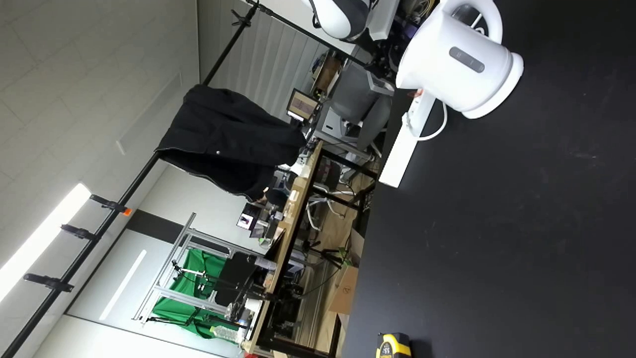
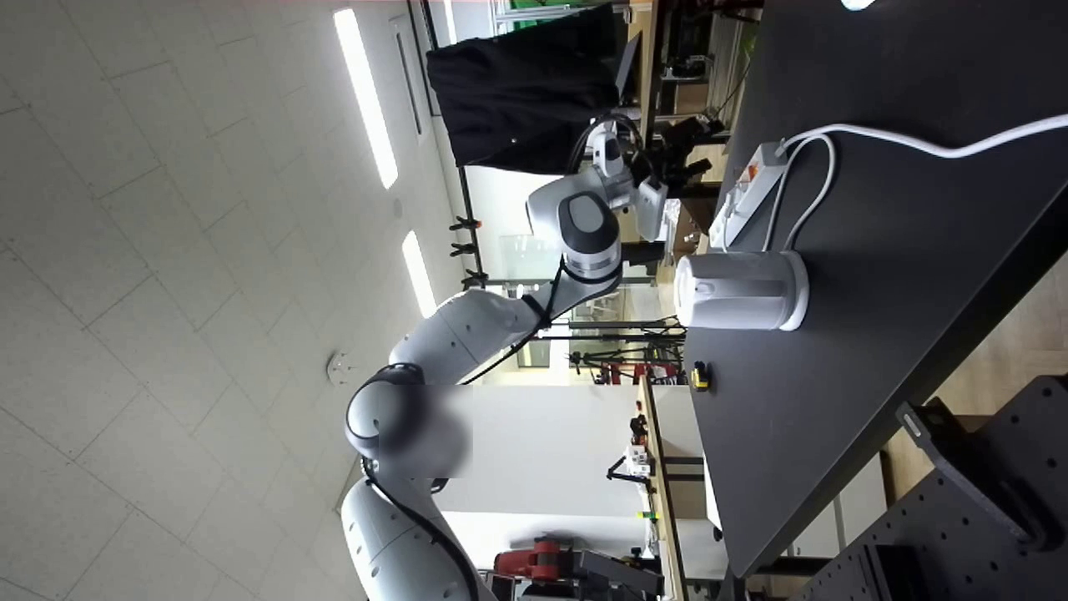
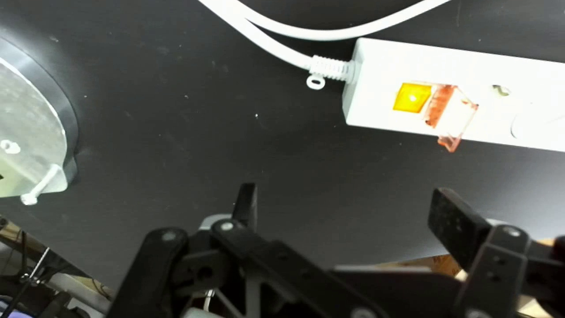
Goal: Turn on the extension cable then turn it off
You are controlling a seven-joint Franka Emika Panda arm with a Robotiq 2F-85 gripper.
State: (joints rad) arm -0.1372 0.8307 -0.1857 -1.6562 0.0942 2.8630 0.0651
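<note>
Fingers [image 3: 457,223] apart, gripping nothing; extension cable [image 3: 485,84] lies on the worktop [image 3: 185,132] at one o'clock from them in the wrist view; its reddish cover [image 3: 439,106] stands open, presumably to leave the yellow switch [image 3: 412,97] free for pressing.

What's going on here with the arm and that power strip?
Nothing is gripped: the robot's hand hangs open near the white power strip. The switch shows bright yellow in the wrist view, so it may be on, though glare leaves that uncertain; if so, turning it off would remain. Its reddish see-through cover stands open. A white kettle stands on the black table.
</note>
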